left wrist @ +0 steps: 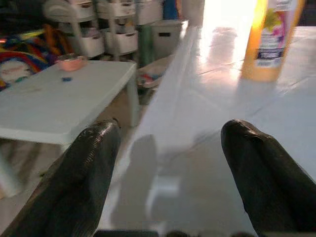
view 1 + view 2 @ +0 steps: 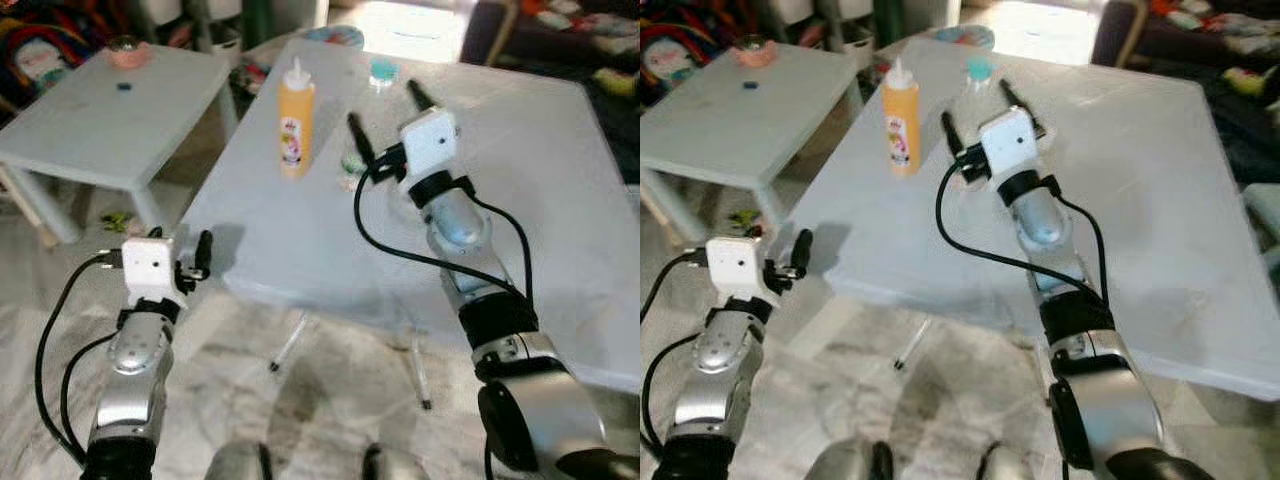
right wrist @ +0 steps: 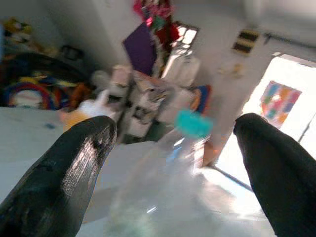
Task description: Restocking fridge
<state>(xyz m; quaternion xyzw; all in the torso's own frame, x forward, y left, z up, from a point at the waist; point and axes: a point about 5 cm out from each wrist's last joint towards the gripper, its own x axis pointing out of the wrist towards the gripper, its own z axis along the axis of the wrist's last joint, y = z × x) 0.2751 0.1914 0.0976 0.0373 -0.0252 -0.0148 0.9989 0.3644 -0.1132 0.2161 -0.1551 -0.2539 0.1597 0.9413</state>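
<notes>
Water bottle [image 3: 163, 182], clear with a teal cap, stands on the white table [image 2: 540, 200] between the spread fingers of the right gripper [image 2: 385, 120], not gripped. An orange bottle [image 2: 295, 122] stands nearby. The left gripper [image 1: 170, 163] hangs released at the table's edge.

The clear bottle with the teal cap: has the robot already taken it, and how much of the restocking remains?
Nothing looks done yet: the clear bottle and the orange squeeze bottle both stand on the white table. In hand: the right tool is open, its fingers on either side of the clear bottle, not closed on it. The left tool waits open at the table edge. Left: grasping, carrying, placing; no fridge is visible.
</notes>
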